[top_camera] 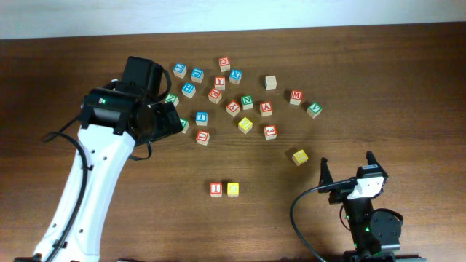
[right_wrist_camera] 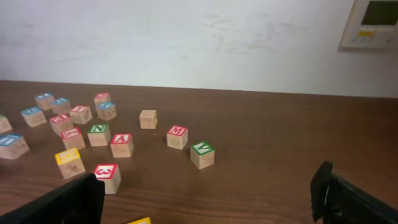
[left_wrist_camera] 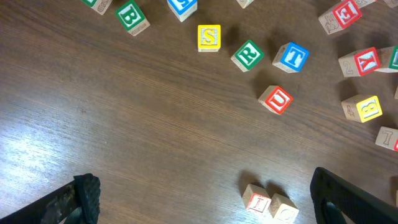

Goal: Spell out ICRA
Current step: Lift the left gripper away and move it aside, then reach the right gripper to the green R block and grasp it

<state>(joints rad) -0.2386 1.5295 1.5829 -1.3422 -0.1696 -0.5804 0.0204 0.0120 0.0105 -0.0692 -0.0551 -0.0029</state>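
Note:
The red I cube (top_camera: 215,189) and the yellow C cube (top_camera: 233,189) stand side by side, with a small gap between them, near the table's front middle. They also show in the left wrist view, I (left_wrist_camera: 256,199) and C (left_wrist_camera: 283,208). The green R cube (left_wrist_camera: 247,55) lies next to a blue T; from overhead it (top_camera: 183,125) is partly hidden by my left gripper. The red A cube (top_camera: 266,108) sits in the cluster and shows in the right wrist view (right_wrist_camera: 121,144). My left gripper (top_camera: 169,116) (left_wrist_camera: 202,193) is open and empty above the cluster's left edge. My right gripper (top_camera: 348,169) (right_wrist_camera: 205,193) is open and empty at the front right.
Several other letter cubes are scattered at the table's back middle, among them a red U (left_wrist_camera: 275,99), a yellow S (left_wrist_camera: 209,37), a red 3 (top_camera: 270,132) and a green V (top_camera: 314,110). A lone yellow cube (top_camera: 300,156) lies near my right gripper.

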